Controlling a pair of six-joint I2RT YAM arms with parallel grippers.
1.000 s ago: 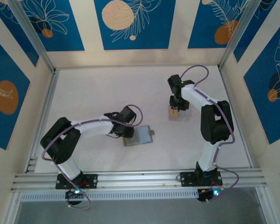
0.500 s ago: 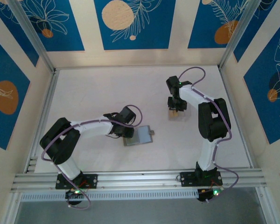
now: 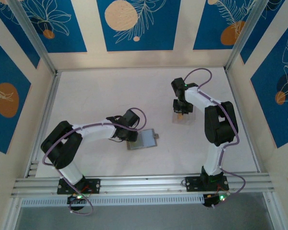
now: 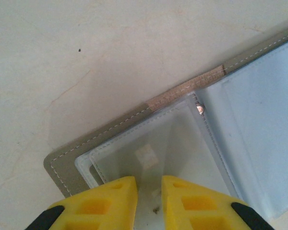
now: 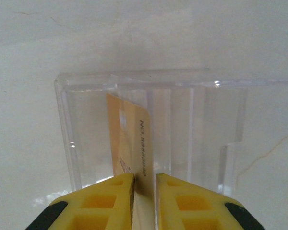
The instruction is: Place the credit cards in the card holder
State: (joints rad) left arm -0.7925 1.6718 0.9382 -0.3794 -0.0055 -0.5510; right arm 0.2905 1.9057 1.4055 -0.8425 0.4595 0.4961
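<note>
Our right tool [image 5: 145,180] is closing on a card [image 5: 129,136] at three o'clock, ready for the wallet [image 4: 240,110] under our left tool [image 4: 149,184].

Bright, even overhead light washes the white table [image 3: 110,96] pale, leaving only faint shadows under the arms. Close up, the card holder [image 4: 240,110] throws a soft shadow, and one glint sits on its sleeve. The clear stand [image 5: 206,129] glares (mostly along its edges), while the credit card [image 5: 129,139] print stays sharp.

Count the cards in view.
1: a tan card standing in the clear box, between the fingers of the right gripper. Others may be hidden in the holder.
</note>
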